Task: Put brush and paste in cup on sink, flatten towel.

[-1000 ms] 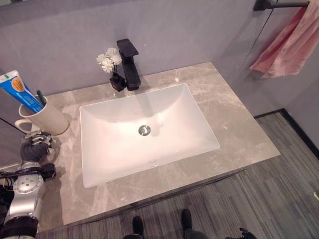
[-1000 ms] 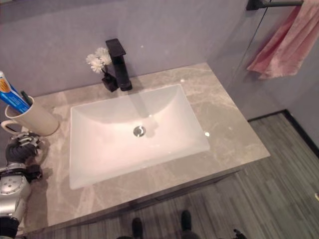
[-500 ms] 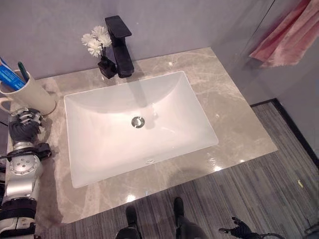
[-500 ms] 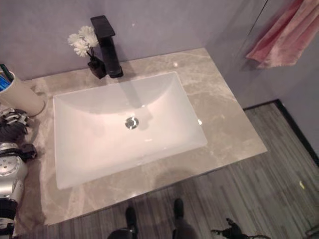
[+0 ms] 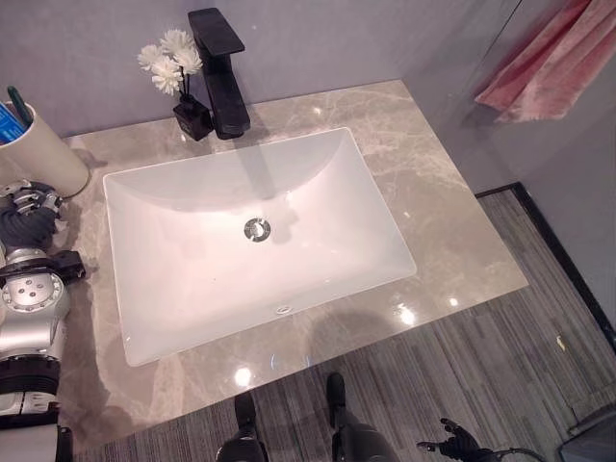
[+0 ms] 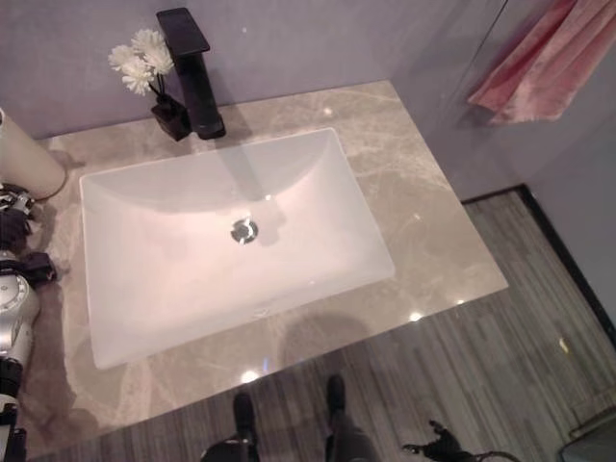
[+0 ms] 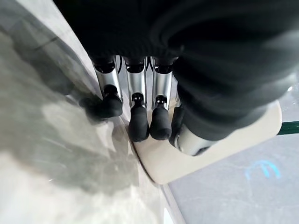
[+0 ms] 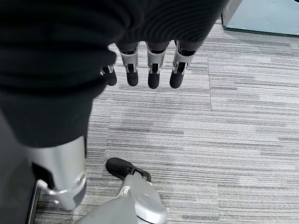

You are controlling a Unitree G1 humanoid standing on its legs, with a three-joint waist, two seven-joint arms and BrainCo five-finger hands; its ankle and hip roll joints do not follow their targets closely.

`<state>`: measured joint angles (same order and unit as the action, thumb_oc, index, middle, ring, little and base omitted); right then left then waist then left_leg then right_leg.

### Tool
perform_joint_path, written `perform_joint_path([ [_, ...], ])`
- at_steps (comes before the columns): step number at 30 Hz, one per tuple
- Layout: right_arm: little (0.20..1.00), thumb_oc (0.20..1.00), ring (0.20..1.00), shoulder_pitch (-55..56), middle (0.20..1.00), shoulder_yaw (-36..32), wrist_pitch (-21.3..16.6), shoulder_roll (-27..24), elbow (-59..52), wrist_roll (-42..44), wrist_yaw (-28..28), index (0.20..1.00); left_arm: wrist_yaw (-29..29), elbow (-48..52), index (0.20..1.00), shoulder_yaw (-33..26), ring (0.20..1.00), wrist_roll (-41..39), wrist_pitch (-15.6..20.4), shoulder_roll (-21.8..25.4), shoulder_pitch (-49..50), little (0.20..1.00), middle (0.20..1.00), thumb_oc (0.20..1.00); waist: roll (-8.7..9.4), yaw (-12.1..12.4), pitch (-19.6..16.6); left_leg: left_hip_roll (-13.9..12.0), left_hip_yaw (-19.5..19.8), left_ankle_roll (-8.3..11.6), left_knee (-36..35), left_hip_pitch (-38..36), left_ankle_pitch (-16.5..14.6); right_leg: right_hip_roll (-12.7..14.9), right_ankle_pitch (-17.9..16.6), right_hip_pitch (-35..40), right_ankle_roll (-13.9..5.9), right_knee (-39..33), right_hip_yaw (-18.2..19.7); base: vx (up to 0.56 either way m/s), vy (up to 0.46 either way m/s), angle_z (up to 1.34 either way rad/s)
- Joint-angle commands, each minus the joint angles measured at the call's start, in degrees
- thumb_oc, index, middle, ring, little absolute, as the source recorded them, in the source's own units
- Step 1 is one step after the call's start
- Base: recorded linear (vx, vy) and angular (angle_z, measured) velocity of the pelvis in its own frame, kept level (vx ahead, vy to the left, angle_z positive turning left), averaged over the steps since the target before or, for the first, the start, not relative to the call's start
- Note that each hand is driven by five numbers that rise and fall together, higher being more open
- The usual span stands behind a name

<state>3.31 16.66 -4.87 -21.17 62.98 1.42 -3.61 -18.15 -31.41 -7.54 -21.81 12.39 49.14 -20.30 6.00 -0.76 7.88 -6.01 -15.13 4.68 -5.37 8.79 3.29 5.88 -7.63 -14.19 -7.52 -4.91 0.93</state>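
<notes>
The cup [image 5: 37, 154] stands at the table's [image 5: 443, 231] far left with brush [image 5: 16, 100] and paste [image 5: 8, 123] inside. The towel [image 5: 549, 67] hangs bunched far right, nearer the right hand [image 8: 140, 70], which hangs relaxed, empty, above the floor. The left hand [image 7: 140, 112], fingers curled, rests by the cup.

Countertop [image 5: 433, 221], across the middle of the left eye view, is polished grey-beige stone with pale veining and bright glossy highlights; the basin [image 5: 318, 250] sunk in it is smooth, glossy white ceramic with a shiny metal drain [image 5: 257, 228] at mid-frame. Faucet [image 5: 219, 67] at upper centre is matt black, the cup [image 5: 43, 159] at upper left a smooth cream ceramic, and the towel [image 5: 553, 63] at upper right soft pink cloth in folds. Floor [image 8: 233, 130] in the right wrist view is grey, striped, rough-looking carpet.
</notes>
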Motion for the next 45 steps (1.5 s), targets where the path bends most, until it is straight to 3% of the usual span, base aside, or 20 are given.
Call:
perform_joint_path([
  [1,1.0,1.0,1.0,-1.02,1.0,0.31,-0.53,-0.71,-0.59,0.78,-0.54,1.0,-0.45,-0.16,0.2,1.76,0.2,1.96,0.6,0.3,-0.95,0.2,0.2,0.2,-0.41,0.36,1.57,-1.08,4.52,-0.54,0.99,1.95,2.98,5.99,-2.96,5.71,-4.88,0.81,-2.65,0.0,0.0,0.0],
  [7,1.0,1.0,1.0,-0.65,1.0,-0.47,-0.64,-0.72,-1.87,0.64,-0.52,1.0,1.06,7.71,0.2,-3.2,0.2,1.92,1.41,-2.42,8.44,0.2,0.2,0.2,-0.68,1.14,1.19,-0.91,4.65,-0.55,1.13,1.75,2.85,6.1,-2.34,6.01,-4.59,0.83,-2.91,0.01,0.005,0.0],
  [9,1.0,1.0,1.0,-0.68,1.0,-1.54,-0.71,-1.42,-2.37,0.39,-0.16,1.0,4.16,8.92,0.2,-5.71,0.2,1.69,1.48,-1.89,14.52,0.2,0.2,0.2,-0.95,1.35,1.14,-0.76,4.63,-0.58,1.01,1.85,2.9,6.22,-2.64,5.68,-4.55,0.85,-2.69,0.0,0.0,0.0],
  [16,1.0,1.0,1.0,-0.49,1.0,-2.07,-0.83,-1.82,-1.51,-0.69,0.1,1.0,4.96,3.27,0.2,-6.98,0.2,0.65,0.82,-0.16,15.42,0.2,0.2,0.2,-1.27,1.58,0.55,-0.66,4.82,-0.63,0.93,2.0,2.92,6.38,-3.0,5.91,-4.5,0.38,-3.31,0.0,0.0,0.0],
  [21,1.0,1.0,1.0,-0.57,1.0,-1.18,-0.6,-2.58,-1.31,-1.53,0.48,1.0,5.32,-0.45,0.2,-5.75,0.2,-0.17,-0.12,3.25,11.47,0.2,0.2,0.2,-0.92,1.27,0.41,-0.27,5.15,-0.86,0.96,2.58,2.8,6.49,-3.96,5.72,-4.93,0.27,-3.69,-0.01,0.005,0.01],
  [29,1.0,1.0,1.0,-1.2,1.0,-0.28,-0.02,-3.43,-1.08,-0.6,0.92,1.0,3.92,-10.2,0.2,0.86,0.2,-0.71,-1.34,9.83,-2.84,0.2,0.2,0.2,1.32,0.05,1.01,0.19,4.23,-1.32,2.34,4.3,1.69,6.86,-8.08,4.48,-6.28,0.06,-3.06,-0.01,0.006,-0.01],
  [38,1.0,1.0,1.0,-1.33,1.0,1.57,-0.54,-3.25,-3.06,0.8,1.55,1.0,3.34,-18.89,0.2,7.24,0.2,-1.43,-1.84,12.52,-13.13,0.2,0.2,0.2,3.58,-1.34,0.84,-0.12,2.49,-1.63,4.45,5.85,0.36,7.03,-12.04,2.88,-7.41,-0.05,-1.41,-0.01,0.017,-0.08],
  [45,1.0,1.0,1.0,-0.66,1.0,2.74,-0.67,-2.78,-3.56,1.02,2.32,1.0,3.46,-21.7,0.2,10.02,0.2,-0.88,-2.37,12.03,-17.0,0.2,0.2,0.2,5.16,-2.4,0.73,-0.34,1.43,-1.89,7.69,6.74,-1.53,7.12,-13.93,2.32,-7.48,0.33,-0.68,0.0,0.01,-0.09],
])
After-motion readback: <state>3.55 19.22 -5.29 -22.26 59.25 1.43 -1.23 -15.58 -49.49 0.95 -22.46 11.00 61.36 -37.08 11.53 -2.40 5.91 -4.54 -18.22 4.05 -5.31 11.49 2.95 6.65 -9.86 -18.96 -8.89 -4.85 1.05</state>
